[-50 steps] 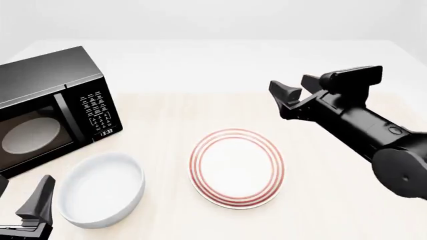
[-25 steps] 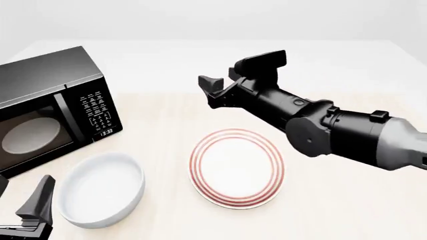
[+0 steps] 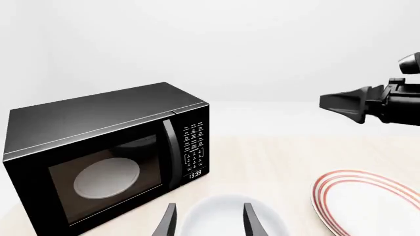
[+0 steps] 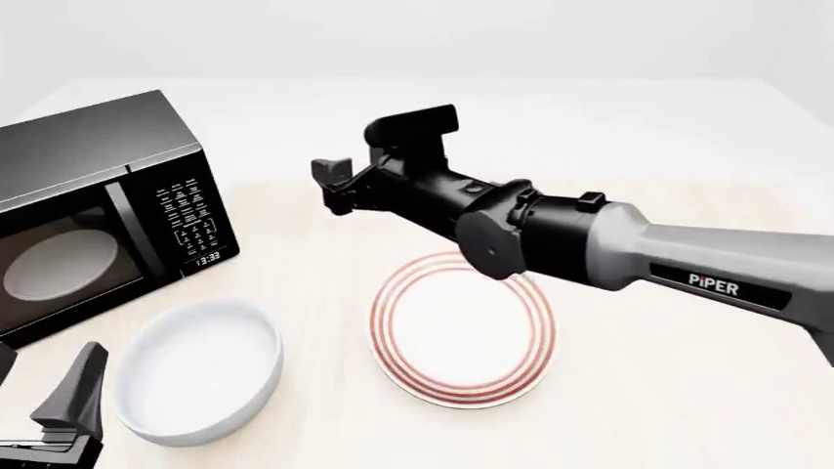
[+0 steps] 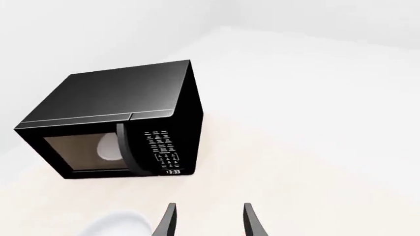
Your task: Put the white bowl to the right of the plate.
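Pale counter (image 4: 651,410) and a blank white backdrop frame the scene. Nothing is held: the right gripper (image 4: 342,181) is carried with its fingers spread apart, raised above the counter behind the plate (image 4: 463,327), probably in transit toward the microwave. The white bowl sits left of the plate, in front of the microwave (image 4: 104,220), so it is not yet placed. The left gripper (image 3: 208,221) is parked with its fingers parted just short of the bowl. Over the last second the right arm has swung leftward across the plate.
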Controlling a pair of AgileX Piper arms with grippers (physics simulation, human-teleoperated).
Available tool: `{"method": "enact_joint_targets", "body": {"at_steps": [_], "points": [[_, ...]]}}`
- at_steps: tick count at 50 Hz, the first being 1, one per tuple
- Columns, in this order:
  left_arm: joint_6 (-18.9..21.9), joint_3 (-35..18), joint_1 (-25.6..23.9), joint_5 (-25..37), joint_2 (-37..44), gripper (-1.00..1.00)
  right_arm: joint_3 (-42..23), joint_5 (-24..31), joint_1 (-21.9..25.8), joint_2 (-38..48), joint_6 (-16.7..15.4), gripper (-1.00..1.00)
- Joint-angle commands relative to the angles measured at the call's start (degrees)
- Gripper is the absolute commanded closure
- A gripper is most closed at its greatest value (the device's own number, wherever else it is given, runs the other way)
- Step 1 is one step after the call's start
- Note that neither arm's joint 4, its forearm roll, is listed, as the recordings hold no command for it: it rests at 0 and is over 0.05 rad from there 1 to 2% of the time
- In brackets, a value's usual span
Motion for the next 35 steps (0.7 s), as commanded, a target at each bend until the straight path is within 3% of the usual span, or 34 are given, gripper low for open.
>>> {"method": "enact_joint_targets", "body": {"at_steps": [1, 14, 15, 35], "points": [[0.0, 0.0, 0.0, 0.0, 0.0, -1.0, -5.2, 1.6, 1.9, 6.1, 2.4, -1.0], [0.0, 0.0, 0.0, 0.0, 0.0, -1.0, -7.5, 3.0, 5.7, 8.1, 3.2, -1.0], [0.0, 0.0, 0.0, 0.0, 0.0, -1.0, -8.3, 4.4, 11.7, 9.5, 5.5, -1.0], [0.0, 0.0, 0.0, 0.0, 0.0, -1.0, -6.5, 2.2, 11.6, 9.5, 6.7, -1.0]]}}
